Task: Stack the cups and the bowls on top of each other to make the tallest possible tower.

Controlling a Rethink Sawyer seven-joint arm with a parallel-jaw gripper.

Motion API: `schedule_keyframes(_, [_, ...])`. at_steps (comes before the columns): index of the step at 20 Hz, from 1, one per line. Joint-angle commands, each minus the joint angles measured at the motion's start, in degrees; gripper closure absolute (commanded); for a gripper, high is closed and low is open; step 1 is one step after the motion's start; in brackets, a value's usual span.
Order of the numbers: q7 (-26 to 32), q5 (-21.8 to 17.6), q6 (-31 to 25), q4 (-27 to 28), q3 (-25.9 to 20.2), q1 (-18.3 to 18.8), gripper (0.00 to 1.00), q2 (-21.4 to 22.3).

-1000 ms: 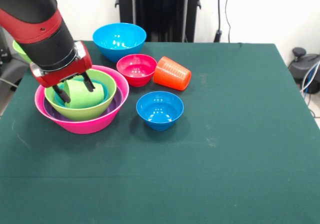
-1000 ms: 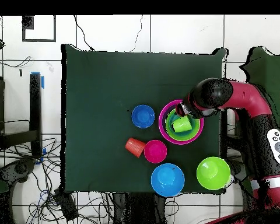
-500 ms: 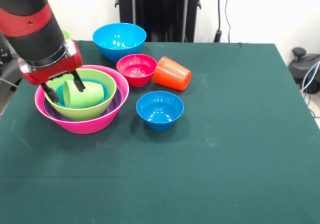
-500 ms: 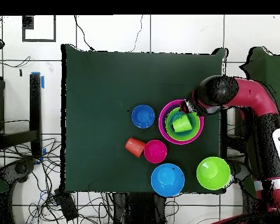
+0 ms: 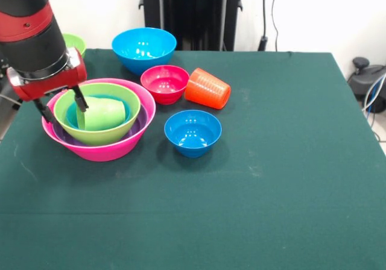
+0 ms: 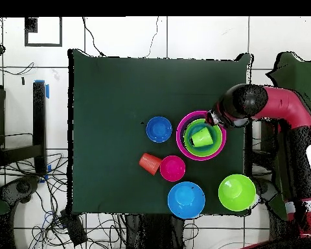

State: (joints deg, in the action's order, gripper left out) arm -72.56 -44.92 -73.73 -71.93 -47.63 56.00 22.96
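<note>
A huge pink bowl (image 5: pixel 114 150) (image 6: pixel 182 135) holds a nest of a purple bowl (image 5: pixel 137 124), a lime-green bowl (image 5: pixel 123 99) and a teal bowl (image 5: pixel 73 118). The lime-green cup (image 5: pixel 101 114) (image 6: pixel 201 137) lies on its side in that nest. My gripper (image 5: pixel 62 105) (image 6: pixel 213 121) is open and empty, hanging over the nest's left rim, beside the cup. The orange cup (image 5: pixel 207 88) (image 6: pixel 149 162) lies on its side on the cloth. Around it stand a red bowl (image 5: pixel 164 83) (image 6: pixel 172 168), a small blue bowl (image 5: pixel 193 131) (image 6: pixel 159 129) and a large blue bowl (image 5: pixel 143 48) (image 6: pixel 186 200).
A second lime-green bowl (image 5: pixel 75 41) (image 6: pixel 236 192) sits at the table's far left corner, partly behind my arm (image 5: pixel 33 35). The green cloth (image 5: pixel 289 161) covers the whole table. Cables and a chair stand off the table's edges.
My gripper has drawn back from over the lime-green cup toward the nest's left rim and risen slightly. The cup stays lying in the bowls.
</note>
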Motion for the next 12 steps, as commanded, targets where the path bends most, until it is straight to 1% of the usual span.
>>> schedule_keyframes(1, [16.9,-5.5,0.9,0.1,3.8,-2.9,0.0,-0.7])
schedule_keyframes(4, [15.7,-5.8,1.1,-1.6,5.0,-2.8,0.0,-1.3])
schedule_keyframes(8, [15.6,-5.4,-1.6,-0.8,5.7,-3.4,0.0,-1.8])
schedule_keyframes(12, [15.4,-4.8,-2.6,-0.6,6.1,-3.6,0.0,-2.0])
